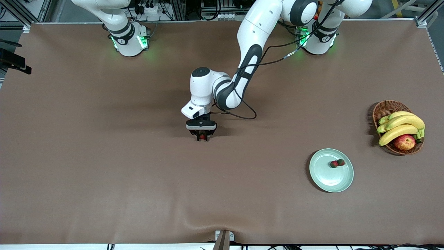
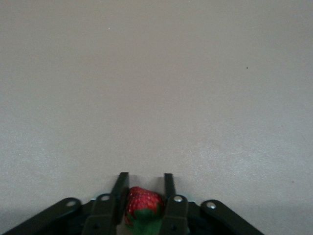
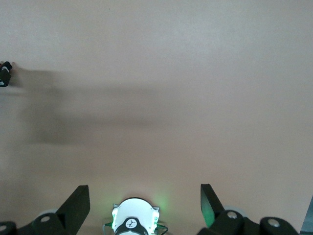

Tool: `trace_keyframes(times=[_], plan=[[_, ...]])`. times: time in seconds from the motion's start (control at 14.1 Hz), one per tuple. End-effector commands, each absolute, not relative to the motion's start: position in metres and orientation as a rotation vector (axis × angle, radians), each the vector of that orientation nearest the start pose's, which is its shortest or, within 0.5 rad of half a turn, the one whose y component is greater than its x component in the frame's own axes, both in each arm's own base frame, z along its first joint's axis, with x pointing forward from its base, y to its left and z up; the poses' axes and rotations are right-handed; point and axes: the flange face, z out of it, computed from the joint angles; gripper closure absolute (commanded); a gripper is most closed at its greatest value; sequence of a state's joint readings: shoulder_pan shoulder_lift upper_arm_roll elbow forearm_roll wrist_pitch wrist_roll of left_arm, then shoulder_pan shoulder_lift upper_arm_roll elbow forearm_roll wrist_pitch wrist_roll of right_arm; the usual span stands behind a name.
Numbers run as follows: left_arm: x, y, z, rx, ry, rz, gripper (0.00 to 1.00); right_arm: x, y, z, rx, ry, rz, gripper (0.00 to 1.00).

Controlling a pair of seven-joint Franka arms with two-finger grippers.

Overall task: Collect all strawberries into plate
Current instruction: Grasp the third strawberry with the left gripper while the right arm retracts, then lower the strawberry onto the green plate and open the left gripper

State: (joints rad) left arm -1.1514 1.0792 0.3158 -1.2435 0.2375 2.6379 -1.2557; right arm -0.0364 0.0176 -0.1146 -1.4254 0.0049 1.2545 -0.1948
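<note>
The brown table (image 1: 104, 173) is the biggest thing before me, and my left arm reaches from its base out over the middle of it. Toward my left arm's end stands the wicker basket (image 1: 385, 107) of bananas and an apple, which I leave alone. Just beside it, nearer the front camera, lies the pale green plate (image 1: 331, 182) with two strawberries (image 1: 337, 163) touching each other on it, so I judge two thirds of the job done. My left gripper (image 1: 202, 137) is down at the table's middle, well apart from the plate, its fingers (image 2: 120, 188) clenched on the third strawberry (image 2: 143, 203), green top toward my palm. I grip it by the sides so it should lift without rolling. Whether it rests on the cloth or is already clear of it I cannot tell; my own fingers hide its underside. My right gripper (image 3: 145, 198) waits with fingers spread wide above its own base, holding nothing
</note>
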Motion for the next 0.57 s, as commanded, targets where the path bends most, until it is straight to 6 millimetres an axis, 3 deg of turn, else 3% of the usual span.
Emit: trace_keyframes(times=[0.0, 0.14, 0.28, 0.35, 0.5], plan=[[0.455, -0.633, 0.156, -3.14, -0.085, -0.852, 1.0, 0.515, -0.074, 0.663, -3.052, -0.004, 0.286, 0.0], [0.457, -0.633, 0.161, -3.147, -0.118, -0.848, 1.0, 0.516, -0.072, 0.663, -3.058, -0.009, 0.288, 0.0], [0.469, -0.628, 0.188, -3.166, -0.226, -0.825, 1.0, 0.516, -0.074, 0.67, -3.066, -0.006, 0.264, 0.0], [0.481, -0.618, 0.203, -3.159, -0.316, -0.782, 1.0, 0.515, -0.076, 0.673, -3.064, -0.01, 0.251, 0.0], [0.527, -0.577, 0.244, -3.092, -0.509, -0.708, 1.0, 0.516, -0.071, 0.674, -3.065, -0.017, 0.249, 0.0]])
